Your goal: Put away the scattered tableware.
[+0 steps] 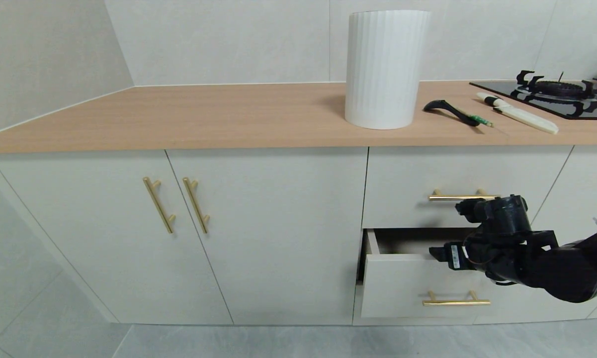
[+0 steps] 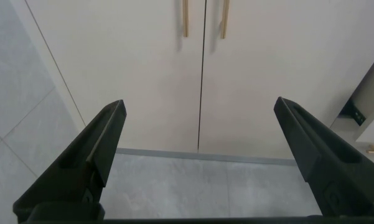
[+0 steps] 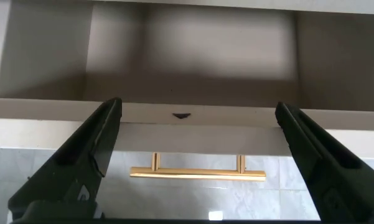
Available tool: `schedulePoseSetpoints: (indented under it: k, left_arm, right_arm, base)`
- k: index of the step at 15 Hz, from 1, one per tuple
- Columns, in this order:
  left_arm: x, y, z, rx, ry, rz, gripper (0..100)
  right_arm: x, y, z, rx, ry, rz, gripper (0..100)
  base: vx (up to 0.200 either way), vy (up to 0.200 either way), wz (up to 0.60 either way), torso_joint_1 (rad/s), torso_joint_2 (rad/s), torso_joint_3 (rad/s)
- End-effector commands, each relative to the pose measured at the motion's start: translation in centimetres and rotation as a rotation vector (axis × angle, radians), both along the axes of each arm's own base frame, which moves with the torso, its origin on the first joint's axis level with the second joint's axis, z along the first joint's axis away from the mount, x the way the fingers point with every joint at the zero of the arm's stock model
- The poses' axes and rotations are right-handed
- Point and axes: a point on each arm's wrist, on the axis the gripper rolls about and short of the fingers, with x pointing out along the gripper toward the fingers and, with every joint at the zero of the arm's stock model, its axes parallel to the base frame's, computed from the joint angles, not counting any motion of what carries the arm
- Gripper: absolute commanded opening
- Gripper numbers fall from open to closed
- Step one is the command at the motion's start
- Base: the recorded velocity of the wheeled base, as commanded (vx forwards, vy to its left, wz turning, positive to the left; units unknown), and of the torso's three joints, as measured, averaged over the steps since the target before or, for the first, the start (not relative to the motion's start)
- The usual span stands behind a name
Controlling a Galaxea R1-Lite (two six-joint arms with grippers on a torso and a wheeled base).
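Note:
A black spoon (image 1: 450, 110) with a green tip and a white knife (image 1: 519, 113) lie on the wooden counter (image 1: 228, 114), to the right of a tall white ribbed canister (image 1: 383, 69). Below them the lower drawer (image 1: 407, 286) stands partly pulled out, its inside (image 3: 193, 56) bare as far as I can see. My right gripper (image 1: 447, 228) hangs open just in front of and above the drawer's front edge (image 3: 193, 121), with nothing between its fingers. My left gripper (image 2: 199, 106) is open and empty, low in front of the double cabinet doors (image 2: 202, 68).
A black gas hob (image 1: 556, 97) sits at the counter's far right. The upper drawer (image 1: 457, 179) is closed, its gold handle (image 1: 460, 197) just above my right gripper. Grey tiled floor (image 2: 199, 186) runs along the cabinet base.

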Motion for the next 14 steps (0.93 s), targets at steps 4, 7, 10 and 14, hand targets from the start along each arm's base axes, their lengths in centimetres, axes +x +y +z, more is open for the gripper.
schedulePoseSetpoints:
  k: [4,7,10,14]
  left_arm:
    - [0.0,0.0,0.0,-0.001,0.001,0.001,100]
    - [0.0,0.0,0.0,-0.001,0.001,0.001,100]
    - [0.0,0.0,0.0,-0.001,0.001,0.001,100]
    - [0.0,0.0,0.0,-0.001,0.001,0.001,100]
  right_arm:
    - [-0.8,-0.2,-0.1,-0.026,0.035,-0.001,100]
    - [-1.5,0.0,0.5,-0.033,0.056,0.013,100]
    - [-2.5,0.2,1.4,-0.043,0.086,0.031,100]
    - [-3.9,0.0,2.2,-0.079,0.137,0.057,100]
  base:
    - [0.0,0.0,0.0,0.0,0.0,0.0]
    - [0.0,0.0,0.0,0.0,0.0,0.0]
    - [0.0,0.0,0.0,0.0,0.0,0.0]
    - [0.0,0.0,0.0,0.0,0.0,0.0]
